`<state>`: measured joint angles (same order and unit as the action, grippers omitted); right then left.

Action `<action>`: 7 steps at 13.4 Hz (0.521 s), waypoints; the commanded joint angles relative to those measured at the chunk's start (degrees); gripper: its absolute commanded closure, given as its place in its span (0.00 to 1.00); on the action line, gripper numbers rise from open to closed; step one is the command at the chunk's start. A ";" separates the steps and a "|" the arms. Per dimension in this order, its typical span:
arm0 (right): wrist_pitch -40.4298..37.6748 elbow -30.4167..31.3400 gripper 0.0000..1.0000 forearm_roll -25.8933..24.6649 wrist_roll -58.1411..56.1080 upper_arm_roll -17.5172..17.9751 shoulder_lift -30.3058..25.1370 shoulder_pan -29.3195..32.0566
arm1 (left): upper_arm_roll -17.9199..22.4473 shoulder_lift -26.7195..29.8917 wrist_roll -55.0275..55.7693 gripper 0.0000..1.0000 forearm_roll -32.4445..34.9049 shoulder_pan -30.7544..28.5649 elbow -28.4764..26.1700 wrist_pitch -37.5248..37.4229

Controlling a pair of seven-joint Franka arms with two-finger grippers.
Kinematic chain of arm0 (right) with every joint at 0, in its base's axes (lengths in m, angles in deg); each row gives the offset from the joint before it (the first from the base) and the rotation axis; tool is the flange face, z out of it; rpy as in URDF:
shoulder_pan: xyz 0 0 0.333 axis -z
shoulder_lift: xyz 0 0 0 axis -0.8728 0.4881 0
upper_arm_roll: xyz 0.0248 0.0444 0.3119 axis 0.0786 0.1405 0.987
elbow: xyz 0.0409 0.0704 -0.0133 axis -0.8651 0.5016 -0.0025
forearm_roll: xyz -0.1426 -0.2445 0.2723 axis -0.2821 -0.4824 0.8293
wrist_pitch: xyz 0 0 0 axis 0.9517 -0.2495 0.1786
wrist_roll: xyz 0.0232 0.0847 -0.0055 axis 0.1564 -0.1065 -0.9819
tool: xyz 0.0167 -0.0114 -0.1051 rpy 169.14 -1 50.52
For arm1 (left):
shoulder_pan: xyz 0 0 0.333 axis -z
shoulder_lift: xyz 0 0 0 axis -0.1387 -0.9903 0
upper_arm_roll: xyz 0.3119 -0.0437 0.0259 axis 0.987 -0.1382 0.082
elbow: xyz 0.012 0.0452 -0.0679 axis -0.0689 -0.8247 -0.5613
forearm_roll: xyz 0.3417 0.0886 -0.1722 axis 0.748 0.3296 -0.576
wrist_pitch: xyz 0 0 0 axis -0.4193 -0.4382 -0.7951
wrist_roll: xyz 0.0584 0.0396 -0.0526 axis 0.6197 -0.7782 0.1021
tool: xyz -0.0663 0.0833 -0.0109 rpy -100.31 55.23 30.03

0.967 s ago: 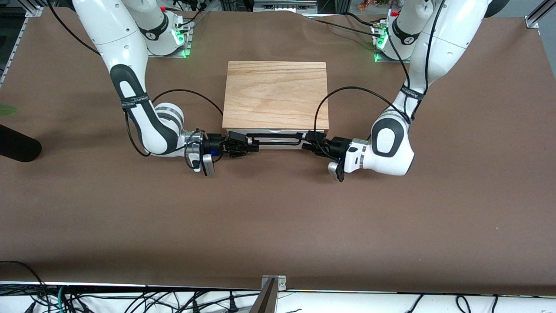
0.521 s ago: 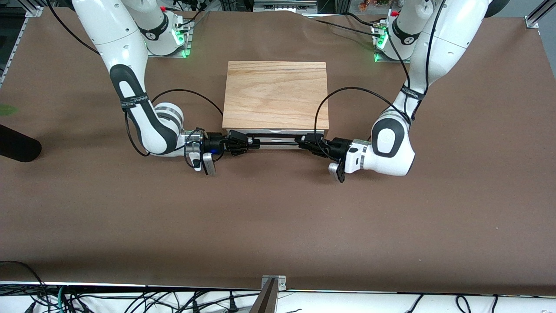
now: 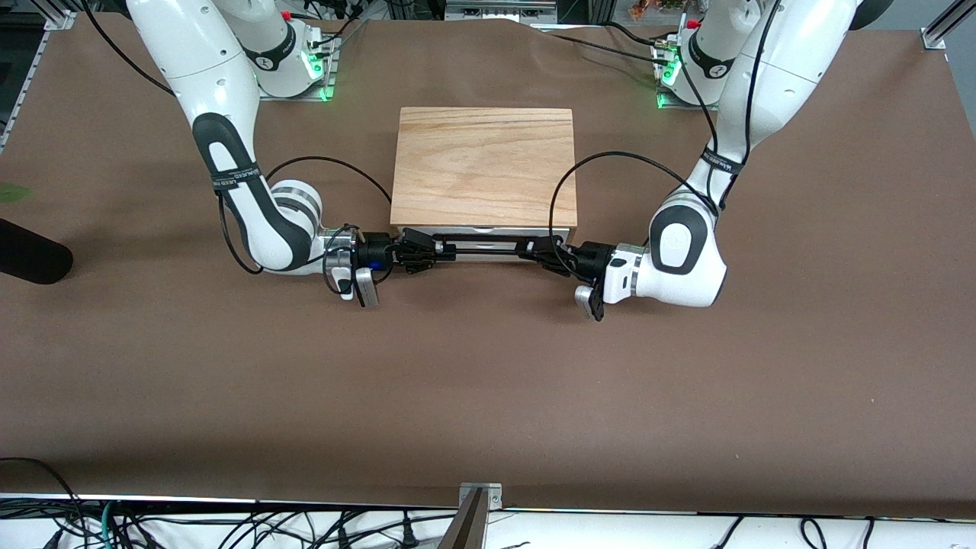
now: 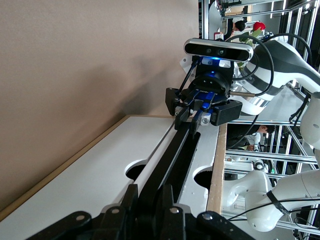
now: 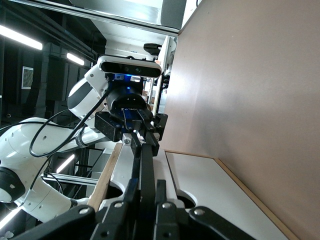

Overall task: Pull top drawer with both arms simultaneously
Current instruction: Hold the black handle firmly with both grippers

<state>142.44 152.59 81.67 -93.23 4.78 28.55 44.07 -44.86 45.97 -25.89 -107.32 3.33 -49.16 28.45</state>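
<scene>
Brown table (image 3: 488,381): white top drawer (image 3: 482,255), black handle (image 3: 483,244).

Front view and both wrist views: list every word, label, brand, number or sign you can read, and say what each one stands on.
No text here can be read with certainty.
Black strap on the right arm: white lettering, too small to read.
Black strap on the left arm: white lettering, too small to read.
Round marks on the arm bases: symbols, not legible.
Wooden box, top drawer and table: no print visible.
</scene>
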 commanded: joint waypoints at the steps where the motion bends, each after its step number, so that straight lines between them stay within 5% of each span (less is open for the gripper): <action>1: 0.19 1.66 1.00 0.94 -0.68 0.34 -1.69 0.63 | 0.03 0.39 -1.52 0.84 -2.45 0.73 -0.45 1.35; 7: 0.19 1.40 1.00 0.85 -0.59 0.34 -1.61 0.89 | 0.03 -0.48 -1.43 0.86 -2.27 0.73 0.51 1.35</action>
<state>142.47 152.59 81.68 -93.23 4.78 28.57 44.09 -44.84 45.93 -27.28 -107.52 3.31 -49.22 28.44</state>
